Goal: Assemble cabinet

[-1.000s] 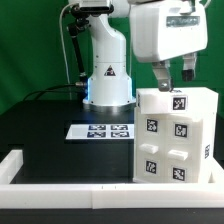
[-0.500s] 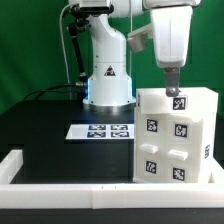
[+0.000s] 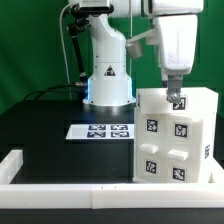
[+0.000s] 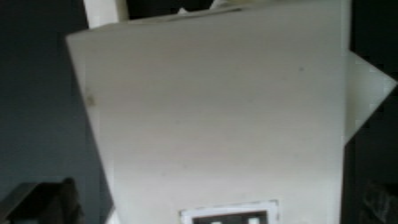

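The cabinet body (image 3: 176, 135) is a large white box with several tag markers on its front. It stands upright on the black table at the exterior view's right. My gripper (image 3: 176, 97) points straight down at the body's top edge, by the tag at its upper middle. In the wrist view the cabinet's white face (image 4: 214, 110) fills the picture, with one tag (image 4: 231, 213) at the edge. A dark finger (image 4: 39, 203) shows beside the face and the other sits at the opposite border, so the jaws stand wide apart on either side of it. The gripper is open.
The marker board (image 3: 100, 131) lies flat on the table just beside the cabinet, toward the exterior view's left. The arm's white base (image 3: 108, 75) stands behind it. A low white rim (image 3: 60, 172) borders the table's front and left.
The gripper has turned about its vertical axis, so it now shows its narrow side, and has come down onto the cabinet's top edge. The cabinet has not moved.
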Controlling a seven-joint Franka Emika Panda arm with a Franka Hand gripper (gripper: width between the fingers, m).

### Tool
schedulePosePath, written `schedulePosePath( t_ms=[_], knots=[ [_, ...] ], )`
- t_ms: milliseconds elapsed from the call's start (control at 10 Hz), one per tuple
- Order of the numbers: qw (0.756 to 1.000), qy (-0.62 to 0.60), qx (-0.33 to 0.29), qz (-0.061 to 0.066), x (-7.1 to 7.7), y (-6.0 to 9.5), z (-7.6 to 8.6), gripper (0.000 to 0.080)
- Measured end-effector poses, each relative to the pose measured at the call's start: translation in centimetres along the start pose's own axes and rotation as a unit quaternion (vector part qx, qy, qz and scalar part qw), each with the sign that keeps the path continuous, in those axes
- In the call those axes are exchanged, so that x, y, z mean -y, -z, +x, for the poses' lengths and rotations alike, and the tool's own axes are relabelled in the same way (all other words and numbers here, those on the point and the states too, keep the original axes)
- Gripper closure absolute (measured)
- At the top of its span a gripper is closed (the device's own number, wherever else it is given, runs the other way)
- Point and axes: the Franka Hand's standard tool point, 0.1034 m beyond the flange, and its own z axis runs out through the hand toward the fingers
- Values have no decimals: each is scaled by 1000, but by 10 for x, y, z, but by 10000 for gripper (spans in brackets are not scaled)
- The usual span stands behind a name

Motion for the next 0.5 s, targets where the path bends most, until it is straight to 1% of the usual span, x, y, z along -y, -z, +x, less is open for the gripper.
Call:
schedulePosePath(
  t_ms=[100,200,300,500],
  knots=[
    [1000,-2,0,0,0,-1,-1,128],
    [1000,-3,0,0,0,-1,-1,128],
    [1000,-3,0,0,0,0,-2,244],
    [1000,-10,0,0,0,0,-2,242]
  ],
)
